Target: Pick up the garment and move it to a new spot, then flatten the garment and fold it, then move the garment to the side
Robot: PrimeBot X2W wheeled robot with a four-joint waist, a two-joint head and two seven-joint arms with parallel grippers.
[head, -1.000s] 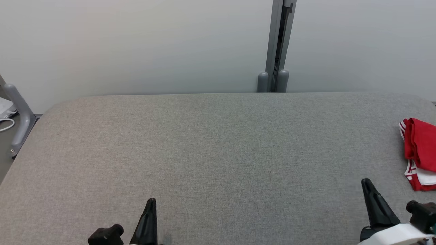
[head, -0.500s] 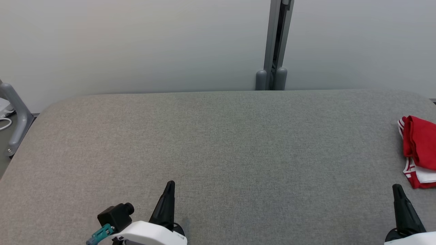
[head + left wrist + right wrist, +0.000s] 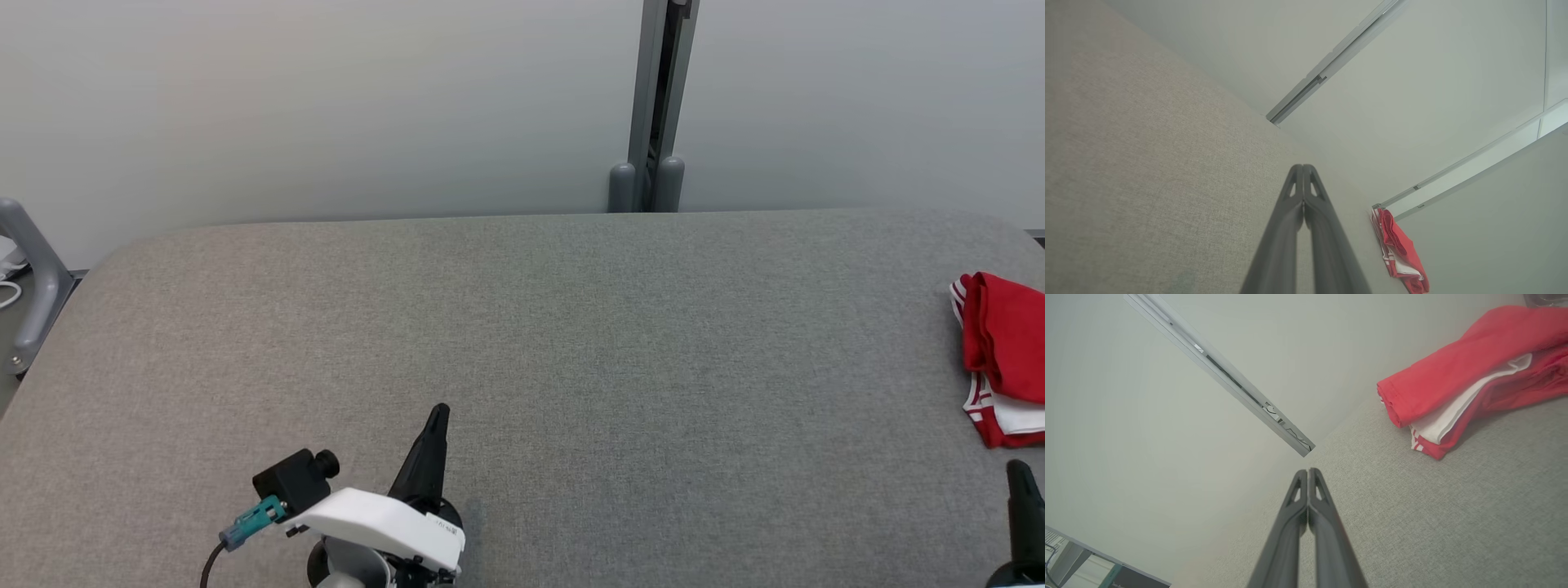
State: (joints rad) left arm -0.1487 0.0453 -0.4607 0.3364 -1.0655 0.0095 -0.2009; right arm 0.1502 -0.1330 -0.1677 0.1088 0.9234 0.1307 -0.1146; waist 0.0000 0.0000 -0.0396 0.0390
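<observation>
A pale grey wall (image 3: 326, 106) stands behind a wide table (image 3: 571, 327) covered in grey woven cloth, its far corners rounded. A grey metal post (image 3: 653, 98) runs up the wall just behind the table's far edge, right of the middle. Off the table at the far left stands a bent grey tube (image 3: 33, 269).

The garment (image 3: 1000, 359), red with white stripes, lies folded at the table's right edge. The left gripper (image 3: 437, 418) is over the near part of the table, left of the middle and well apart from the garment, its fingers pressed together on nothing. The right gripper (image 3: 1022, 478) is at the lower right, near the garment but not touching it.

The right wrist view brings the garment close: a red fold on top, a white layer under it and striped trim at the bottom. It also makes plain that this claw is clenched and empty. In the left wrist view the garment is small and far off, beyond the closed fingertips.
</observation>
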